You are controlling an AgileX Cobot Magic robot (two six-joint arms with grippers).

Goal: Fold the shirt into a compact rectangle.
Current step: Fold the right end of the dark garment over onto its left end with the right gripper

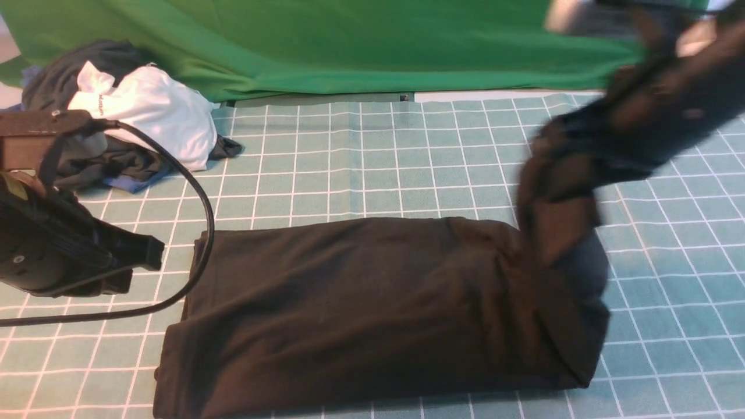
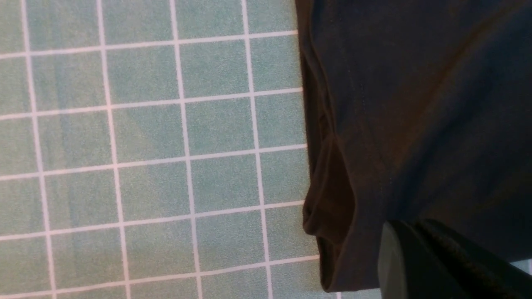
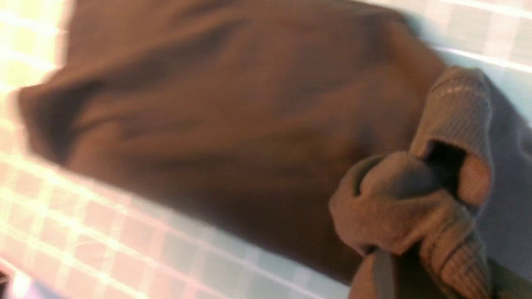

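The black shirt lies on the checked mat as a long folded band running left to right. Its print and neck label are hidden. My right gripper, blurred by motion, is shut on the shirt's right end and holds a bunch of it raised above the band. In the right wrist view, ribbed cloth bunches around my right gripper. My left gripper hovers just left of the shirt's left edge. The fingers are pressed together with nothing between them.
A heap of dark grey, white and blue clothes sits at the back left. The green backdrop hangs behind the teal grid mat. A black cable loops from my left arm over the mat.
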